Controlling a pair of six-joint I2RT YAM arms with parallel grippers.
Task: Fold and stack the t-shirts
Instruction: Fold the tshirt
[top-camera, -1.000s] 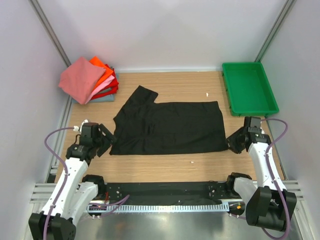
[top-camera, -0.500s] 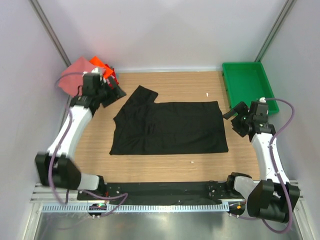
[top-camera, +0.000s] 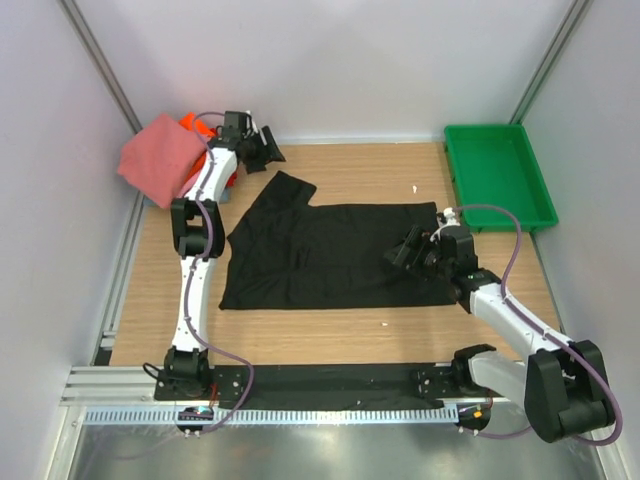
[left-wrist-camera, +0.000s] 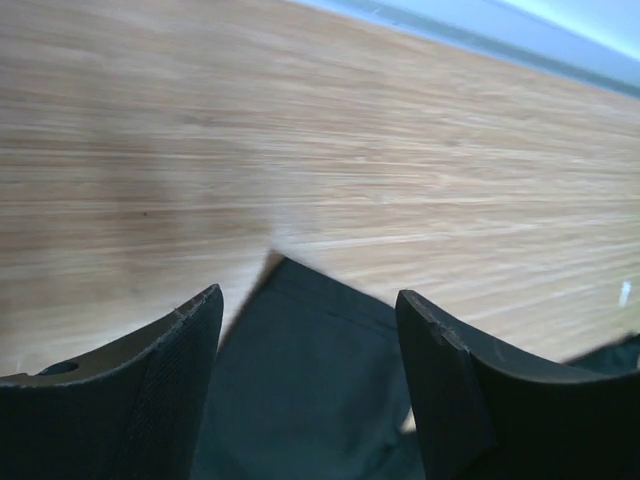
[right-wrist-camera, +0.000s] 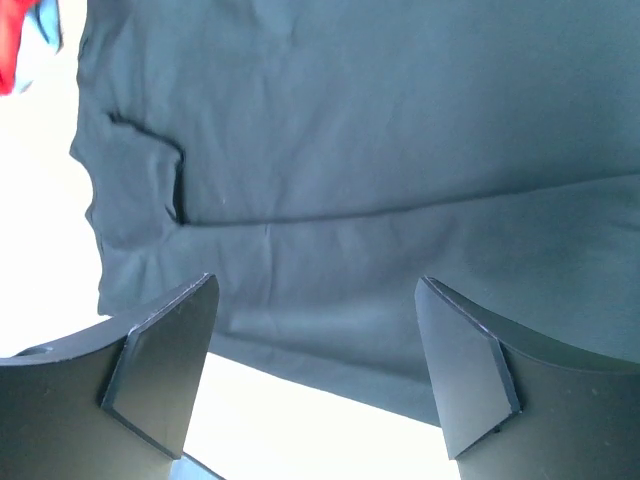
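Observation:
A plain black t-shirt (top-camera: 330, 255) lies partly folded on the wooden table, one sleeve (top-camera: 288, 188) pointing toward the back. Folded t-shirts in salmon-pink, orange and red form a stack (top-camera: 165, 160) at the back left corner. My left gripper (top-camera: 268, 152) reaches far back, just behind that sleeve. In the left wrist view the left gripper (left-wrist-camera: 310, 295) is open, with the sleeve end (left-wrist-camera: 320, 380) showing between its fingers. My right gripper (top-camera: 402, 252) hovers over the shirt's right part. Its wrist view shows the right gripper (right-wrist-camera: 316, 282) open above the black cloth (right-wrist-camera: 350, 150), holding nothing.
A green plastic tray (top-camera: 497, 175) stands at the back right. Two small white specks (top-camera: 414, 188) lie on the wood. Grey walls close in the left, right and back sides. A black strip and metal rail run along the near edge (top-camera: 330, 385).
The left arm swung from the near left, past the stack, to the back by the sleeve. The right arm moved from the shirt's right edge leftward over the shirt, and its jaws opened.

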